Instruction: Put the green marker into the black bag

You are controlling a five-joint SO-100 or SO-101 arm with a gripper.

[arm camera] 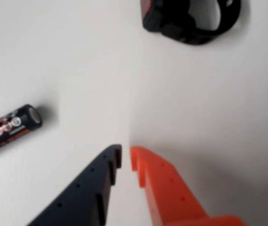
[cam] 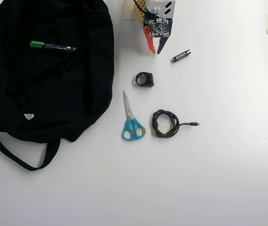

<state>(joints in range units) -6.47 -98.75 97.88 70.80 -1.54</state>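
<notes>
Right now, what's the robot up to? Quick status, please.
Gripper empty, jaws nearly closed, above bare table. Green marker lying on the black bag. Nothing in the way.

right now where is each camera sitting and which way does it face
Wrist view: rides on the arm and looks down past the gripper, its dark and orange fingers nearly closed on nothing, at the white table, the battery and a small black ring-shaped thing.
Overhead view: fixed above, facing straight down on the black bag with the green marker lying on it, scissors, cable and the arm at the top.
Shared: gripper, battery, ring-shaped thing, table.
</notes>
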